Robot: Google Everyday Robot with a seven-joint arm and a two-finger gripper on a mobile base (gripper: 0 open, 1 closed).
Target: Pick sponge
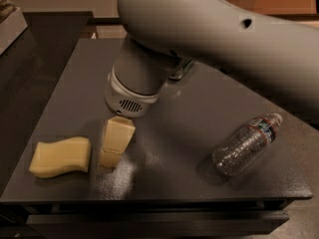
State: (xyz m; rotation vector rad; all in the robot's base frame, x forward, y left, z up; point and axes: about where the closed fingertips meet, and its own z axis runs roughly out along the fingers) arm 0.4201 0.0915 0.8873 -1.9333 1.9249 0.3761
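The sponge (61,156) is a pale yellow foam block with wavy long edges. It lies flat near the front left corner of the dark table (164,113). My gripper (113,153) hangs from the grey wrist just right of the sponge, its cream blocky fingertips low over the table, close to the sponge's right end. The gripper holds nothing that I can see.
A clear plastic water bottle (247,144) lies on its side at the front right of the table. My large grey arm (224,34) spans the upper part of the view. The table's front edge runs just below the sponge. A pale box corner (7,19) shows far left.
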